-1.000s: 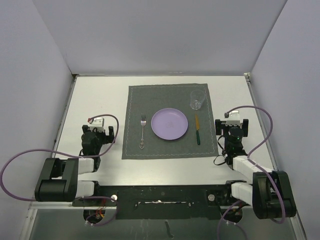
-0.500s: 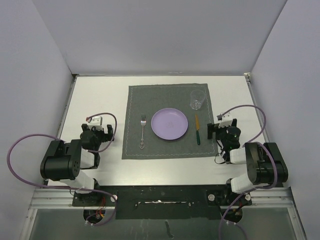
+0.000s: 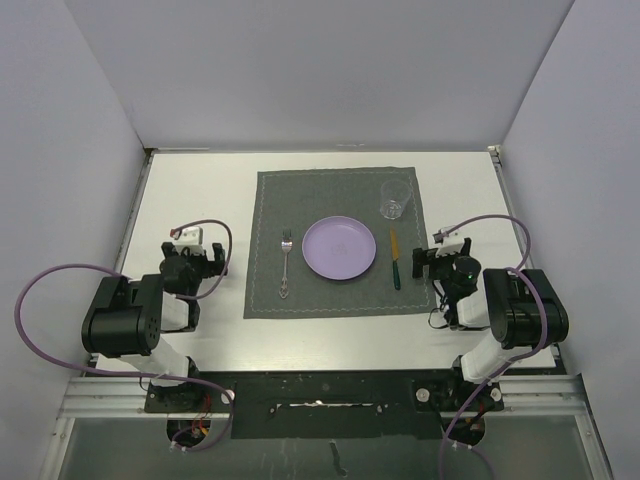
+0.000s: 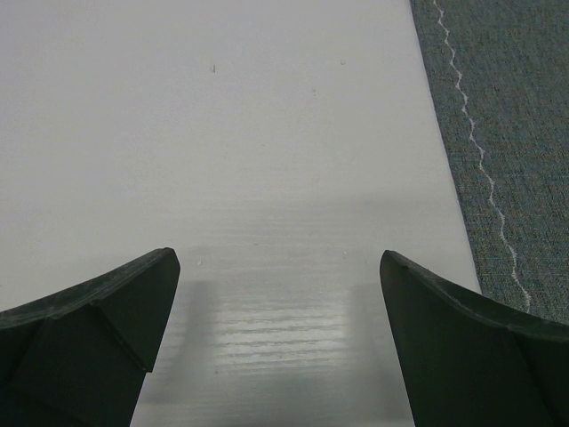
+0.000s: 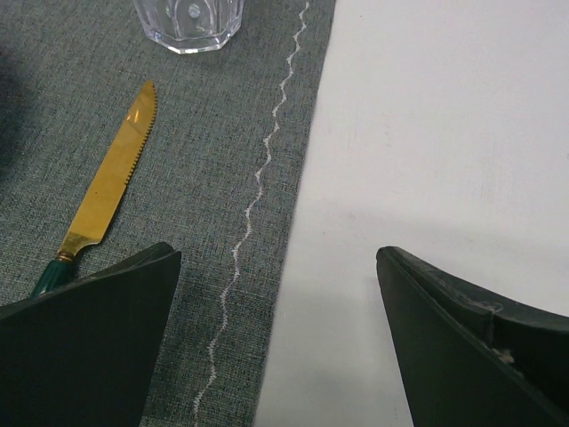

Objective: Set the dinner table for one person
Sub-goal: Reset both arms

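Note:
The white dinner table (image 3: 200, 190) carries a dark grey placemat (image 3: 330, 200). On the mat lie a purple plate (image 3: 339, 248), a fork (image 3: 285, 265) to its left, a green-handled gold knife (image 3: 395, 258) to its right and a clear glass (image 3: 394, 200) at the far right corner. My left gripper (image 3: 193, 258) hangs open low over bare table (image 4: 222, 133), left of the mat's edge (image 4: 516, 133); nothing is between its fingers (image 4: 107, 329). My right gripper (image 3: 448, 262) is open and empty over the mat's right edge (image 5: 204, 133), with the knife (image 5: 107, 191) and glass (image 5: 189, 22) ahead on the left.
Grey walls close in the table on three sides. Both arms are folded low by their bases at the near edge, with purple cables (image 3: 50, 290) looping beside them. A black mounting rail (image 3: 320, 392) runs along the front.
Both arms have shifted in place, their elbow links swinging in. The right gripper shifted slightly left to the mat's edge. The tableware has not moved.

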`<action>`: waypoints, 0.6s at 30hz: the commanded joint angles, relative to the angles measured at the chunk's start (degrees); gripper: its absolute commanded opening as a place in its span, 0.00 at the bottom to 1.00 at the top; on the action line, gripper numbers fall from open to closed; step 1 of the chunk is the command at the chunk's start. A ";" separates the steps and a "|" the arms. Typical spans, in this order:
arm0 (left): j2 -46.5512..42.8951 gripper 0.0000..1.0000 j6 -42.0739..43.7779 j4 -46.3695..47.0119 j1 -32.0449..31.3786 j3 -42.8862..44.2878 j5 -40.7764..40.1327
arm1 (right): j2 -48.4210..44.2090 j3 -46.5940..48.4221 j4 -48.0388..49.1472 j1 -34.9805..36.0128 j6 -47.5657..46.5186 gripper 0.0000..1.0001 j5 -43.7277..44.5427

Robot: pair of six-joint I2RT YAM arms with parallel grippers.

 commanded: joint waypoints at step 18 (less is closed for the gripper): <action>0.28 0.98 -0.88 -7.18 0.24 6.69 -1.37 | -0.04 10.40 -13.20 -0.52 1.51 0.98 0.34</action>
